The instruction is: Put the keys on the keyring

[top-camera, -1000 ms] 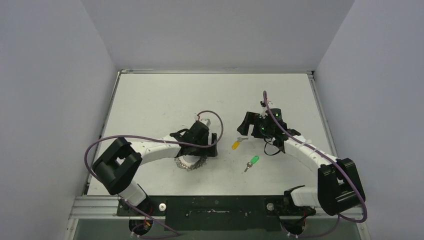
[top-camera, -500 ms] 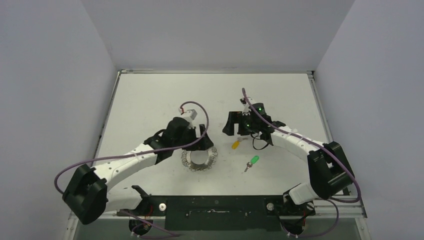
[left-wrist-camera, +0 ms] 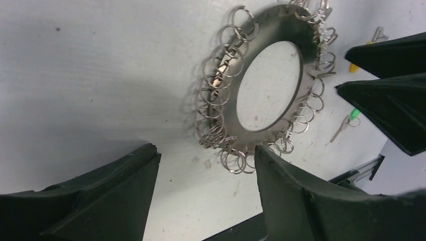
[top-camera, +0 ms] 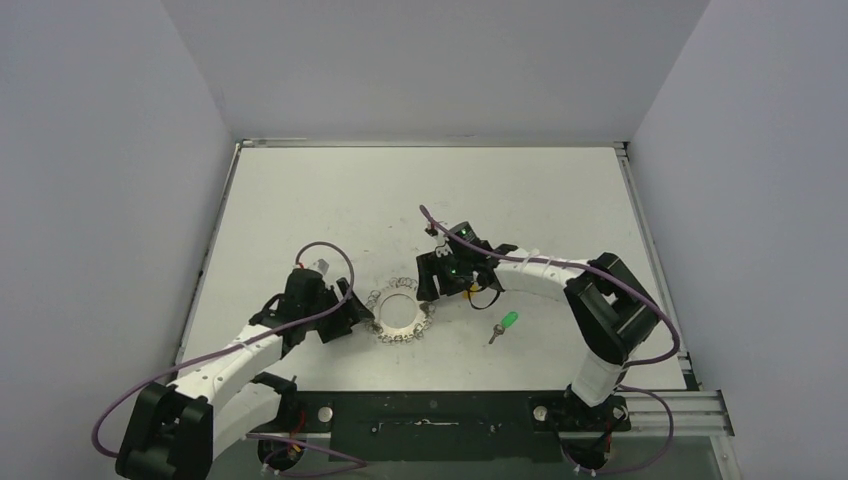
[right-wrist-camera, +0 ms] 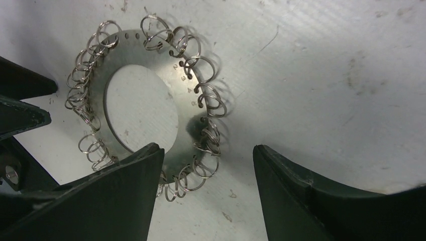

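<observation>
The keyring (top-camera: 400, 312), a flat silver disc rimmed with wire loops, lies on the white table between my two grippers. My left gripper (top-camera: 365, 318) is open just left of it. In the left wrist view its jaws (left-wrist-camera: 206, 165) hold nothing and the keyring (left-wrist-camera: 269, 85) lies just ahead. My right gripper (top-camera: 428, 290) is open at the keyring's right edge. In its wrist view (right-wrist-camera: 208, 150) one finger (right-wrist-camera: 125, 191) covers the keyring (right-wrist-camera: 186, 100) rim and a few loops lie between the jaws. The green key (top-camera: 505, 323) lies loose to the right. The yellow key (left-wrist-camera: 353, 66) is mostly hidden behind the right fingers.
Grey walls enclose the white table (top-camera: 300, 200) on three sides. A black rail (top-camera: 430, 410) with both arm bases runs along the near edge. The right arm's purple cable (top-camera: 430, 222) loops above its wrist.
My left arm drew back from over the keyring to its left side. My right arm swung left, past the yellow key, to the keyring's right edge. Both jaws narrowed somewhat.
</observation>
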Controlling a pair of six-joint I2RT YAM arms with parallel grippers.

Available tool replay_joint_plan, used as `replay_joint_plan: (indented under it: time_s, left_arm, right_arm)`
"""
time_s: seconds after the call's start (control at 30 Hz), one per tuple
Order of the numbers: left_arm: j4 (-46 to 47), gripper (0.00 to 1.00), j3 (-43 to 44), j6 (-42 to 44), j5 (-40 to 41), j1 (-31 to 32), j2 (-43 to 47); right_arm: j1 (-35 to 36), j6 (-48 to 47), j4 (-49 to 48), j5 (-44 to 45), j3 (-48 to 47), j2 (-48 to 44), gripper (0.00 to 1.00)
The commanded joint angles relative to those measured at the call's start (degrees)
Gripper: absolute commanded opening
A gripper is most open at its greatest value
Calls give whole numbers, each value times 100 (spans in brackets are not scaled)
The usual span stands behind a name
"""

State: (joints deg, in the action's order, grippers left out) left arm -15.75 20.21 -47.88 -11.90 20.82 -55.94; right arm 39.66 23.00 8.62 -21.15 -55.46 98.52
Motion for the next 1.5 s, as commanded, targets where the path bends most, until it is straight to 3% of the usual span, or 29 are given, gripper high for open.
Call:
replay_joint_plan:
  time_s: [0.0,0.3,0.5,0.63,0.87,1.03,1.23,1.33,1.47]
  left_arm:
    - [919,67,-211,-324,-525,-43,-348]
    - [1677,55,263,50,-563,-91,-1602]
    - [1604,51,1018,569,-542,-113,-2408]
    - [1052,50,1506,1076,-383,-113,-2744]
    - [42,55,1922,1822,324,-113,-2273]
    - [-171,59,1791,2033,588,-113,-1321]
    - [64,62,1394,2043,546,-122,-329]
    - [432,63,1098,1958,342,-131,34]
    - [1130,64,684,1800,-113,-136,361]
  right_arm:
    - [240,39,27,-70,-85,114,63]
    - [596,564,-268,-400,413,87,31]
    - [1013,1083,-557,-543,676,76,27]
    - [1177,1194,-684,-526,784,-186,32]
    - [928,420,64,371,436,-1027,62]
    - [434,-283,-93,480,276,-1204,64]
    - [182,-1605,-1213,714,589,-1421,64]
    - [165,-2455,-1797,338,812,-1448,65]
    - [157,-3491,-1712,-289,804,-1199,66]
